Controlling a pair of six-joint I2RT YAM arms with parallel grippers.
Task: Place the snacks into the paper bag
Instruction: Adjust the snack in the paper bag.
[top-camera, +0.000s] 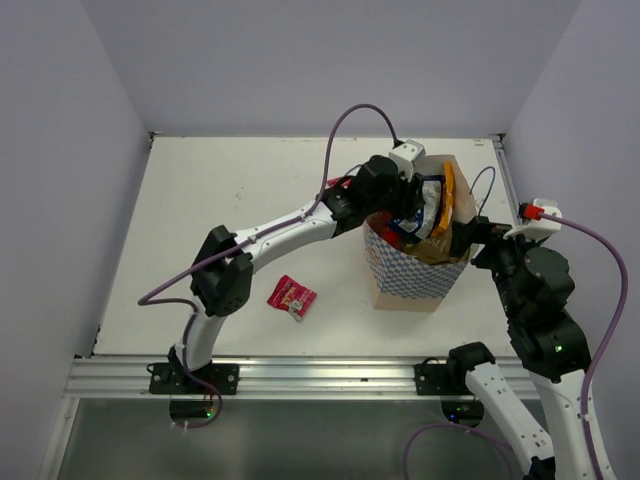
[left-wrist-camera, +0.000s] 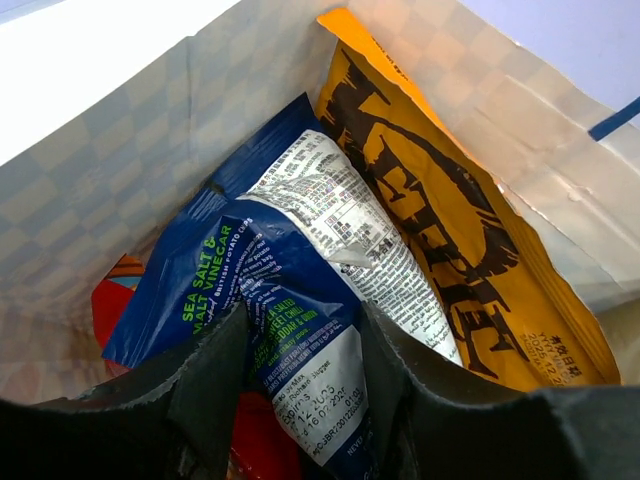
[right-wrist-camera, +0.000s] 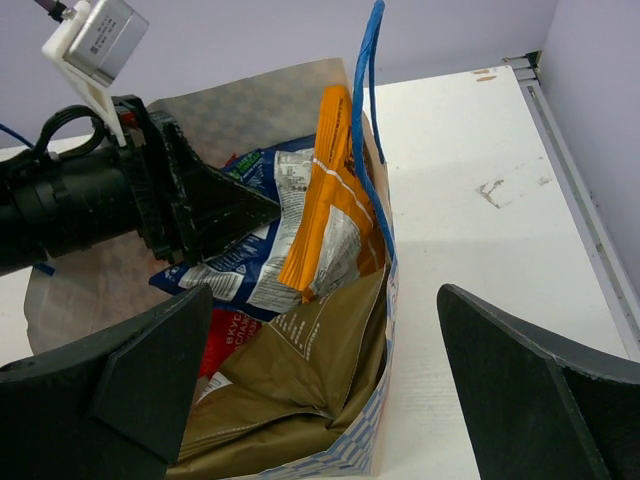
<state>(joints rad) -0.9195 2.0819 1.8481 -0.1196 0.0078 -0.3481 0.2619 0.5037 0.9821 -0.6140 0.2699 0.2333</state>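
The paper bag (top-camera: 415, 275) stands upright on the right part of the table, with a checked pattern and a blue cord handle (right-wrist-camera: 365, 120). My left gripper (top-camera: 405, 208) reaches into its mouth and is opening around a dark blue packet (left-wrist-camera: 300, 340), still between the black fingers (left-wrist-camera: 215, 385). An orange packet (left-wrist-camera: 460, 260), another blue packet (left-wrist-camera: 190, 290), a red packet (right-wrist-camera: 225, 335) and an olive-brown packet (right-wrist-camera: 290, 390) lie inside the bag. One small red packet (top-camera: 291, 296) lies on the table left of the bag. My right gripper (top-camera: 472, 236) is wide open and empty at the bag's right side.
The white table (top-camera: 230, 200) is walled on three sides. A metal rail (top-camera: 300, 375) runs along the near edge. The left arm (top-camera: 280, 232) stretches diagonally over the table towards the bag. In the right wrist view the bag's right wall (right-wrist-camera: 385, 300) stands between my open fingers.
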